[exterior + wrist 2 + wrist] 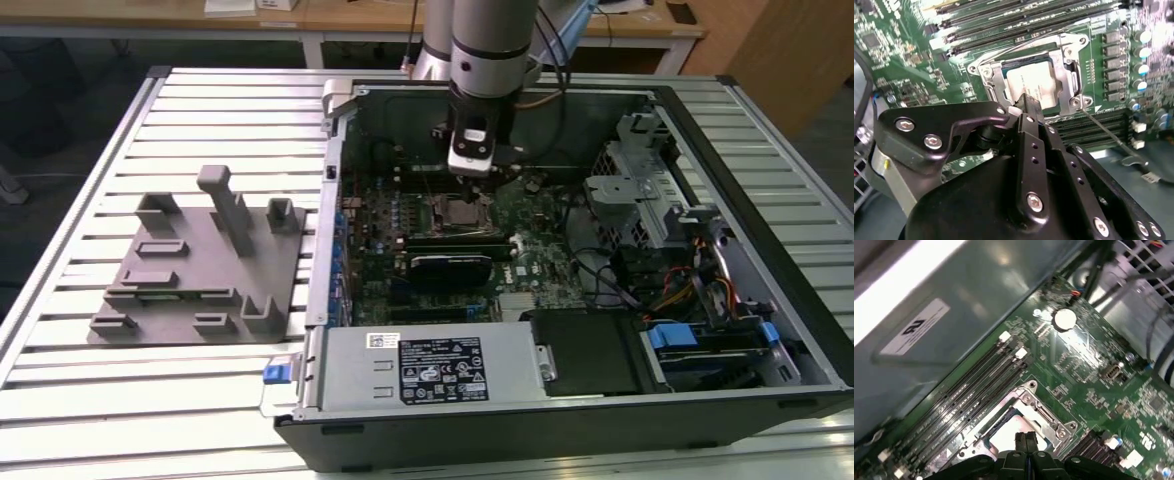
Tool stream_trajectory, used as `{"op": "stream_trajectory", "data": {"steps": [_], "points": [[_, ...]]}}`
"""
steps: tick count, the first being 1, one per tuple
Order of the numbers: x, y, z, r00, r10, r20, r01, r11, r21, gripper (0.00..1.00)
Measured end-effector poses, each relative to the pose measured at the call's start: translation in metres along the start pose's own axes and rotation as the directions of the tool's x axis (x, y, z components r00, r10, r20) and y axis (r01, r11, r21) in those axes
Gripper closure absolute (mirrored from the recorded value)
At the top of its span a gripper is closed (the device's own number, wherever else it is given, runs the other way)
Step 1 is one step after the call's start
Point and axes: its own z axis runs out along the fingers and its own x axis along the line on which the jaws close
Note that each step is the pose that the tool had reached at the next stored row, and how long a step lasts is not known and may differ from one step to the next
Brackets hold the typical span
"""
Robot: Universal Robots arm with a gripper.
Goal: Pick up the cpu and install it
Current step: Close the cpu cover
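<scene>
The cpu (1035, 84) lies flat in the socket's metal frame (986, 73) on the motherboard (899, 45), just beyond the fingertips. The gripper (1025, 99) sits at its near edge with fingers pressed together, pinching nothing. I cannot tell whether they touch it.

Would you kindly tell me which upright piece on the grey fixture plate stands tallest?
The wide-topped middle post; the blocks flanking it stand clearly lower.

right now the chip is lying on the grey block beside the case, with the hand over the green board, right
No: the second wrist view shows the chip in the socket on the green board, not on the grey block. The hand is over the board.
</scene>
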Motion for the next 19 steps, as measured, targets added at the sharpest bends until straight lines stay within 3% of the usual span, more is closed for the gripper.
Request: {"op": "stream_trajectory", "data": {"steps": [4, 8, 12, 17, 19], "points": [[0.0, 0.0, 0.0001, 0.9974, -0.072, -0.0019, 0.072, 0.9974, -0.0015, 0.89], [0.0, 0.0, 0.0003, 0.9895, -0.145, -0.0038, 0.145, 0.9895, -0.0033, 0.89], [0.0, 0.0, 0.0006, 0.9765, -0.216, -0.0055, 0.216, 0.9765, -0.0052, 0.89], [0.0, 0.0, 0.0009, 0.9534, -0.302, -0.0072, 0.302, 0.9534, -0.007, 0.89], [0.0003, -0.0004, 0.0009, 0.9474, -0.32, -0.0064, 0.32, 0.9474, -0.0049, 0.89]]}}
